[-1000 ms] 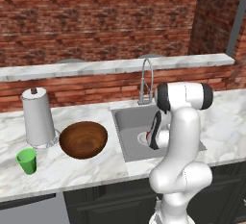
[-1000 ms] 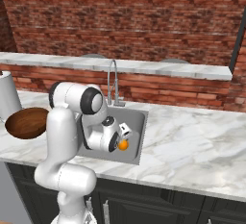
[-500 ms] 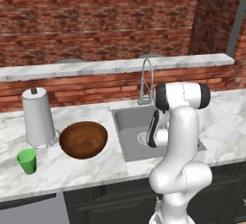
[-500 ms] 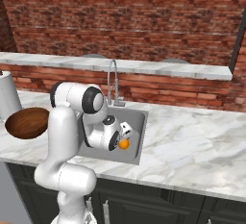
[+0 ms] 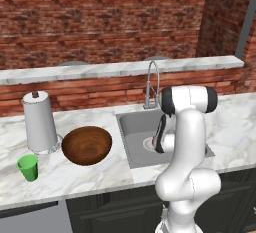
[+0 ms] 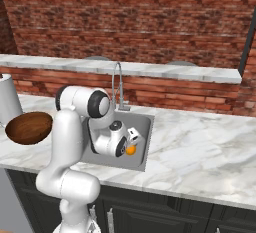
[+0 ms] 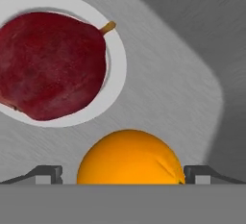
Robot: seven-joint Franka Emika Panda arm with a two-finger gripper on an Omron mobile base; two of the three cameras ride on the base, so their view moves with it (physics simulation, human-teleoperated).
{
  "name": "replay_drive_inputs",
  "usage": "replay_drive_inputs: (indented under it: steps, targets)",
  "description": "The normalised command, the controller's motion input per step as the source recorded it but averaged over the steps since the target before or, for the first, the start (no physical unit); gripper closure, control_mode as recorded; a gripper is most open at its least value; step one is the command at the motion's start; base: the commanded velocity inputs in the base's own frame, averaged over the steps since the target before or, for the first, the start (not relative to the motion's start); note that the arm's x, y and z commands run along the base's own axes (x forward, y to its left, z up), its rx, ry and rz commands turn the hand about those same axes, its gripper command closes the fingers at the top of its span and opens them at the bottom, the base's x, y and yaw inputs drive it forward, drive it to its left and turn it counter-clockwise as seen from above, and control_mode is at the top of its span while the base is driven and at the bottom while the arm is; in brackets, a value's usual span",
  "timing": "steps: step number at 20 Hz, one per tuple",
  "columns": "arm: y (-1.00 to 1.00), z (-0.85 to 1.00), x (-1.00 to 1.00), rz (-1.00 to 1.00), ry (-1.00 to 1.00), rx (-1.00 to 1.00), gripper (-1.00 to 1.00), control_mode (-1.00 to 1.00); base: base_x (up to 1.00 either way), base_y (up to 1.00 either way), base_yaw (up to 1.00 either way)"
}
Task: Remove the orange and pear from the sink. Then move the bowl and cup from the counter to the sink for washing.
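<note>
In the hand view the bright orange lies on the grey floor of the sink, right between my two finger tips. My gripper is open, and its left finger stands apart from the fruit, but the right one touches its side. Beyond it the dark red pear rests on the white drain ring. From the right base view my gripper is down in the sink at the orange. The brown bowl and green cup stand on the counter, left of the sink.
A tall curved tap rises behind the basin. A white paper towel roll stands behind the cup and bowl. A higher marble ledge runs along the brick wall. The sink wall is close to the orange.
</note>
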Motion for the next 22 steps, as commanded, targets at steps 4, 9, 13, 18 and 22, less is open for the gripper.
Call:
replay_drive_inputs:
  steps: [4, 9, 13, 18, 22]
  targets:
    - [-0.16, -0.11, 0.00, 0.00, 0.00, -0.01, -1.00, -1.00, 0.00, 0.00, 0.00]
    - [-0.08, -0.13, 0.01, 0.00, 0.01, 0.00, -1.00, -1.00, 0.00, 0.00, 0.00]
    - [-0.02, -0.17, 0.04, 0.00, 0.02, 0.00, 1.00, -1.00, 0.00, 0.00, 0.00]
    - [-0.10, -0.16, 0.01, 0.00, 0.05, 0.00, 1.00, -1.00, 0.00, 0.00, 0.00]
    - [-0.17, -0.17, 0.00, 0.00, 0.09, -0.02, 1.00, -1.00, 0.00, 0.00, 0.00]
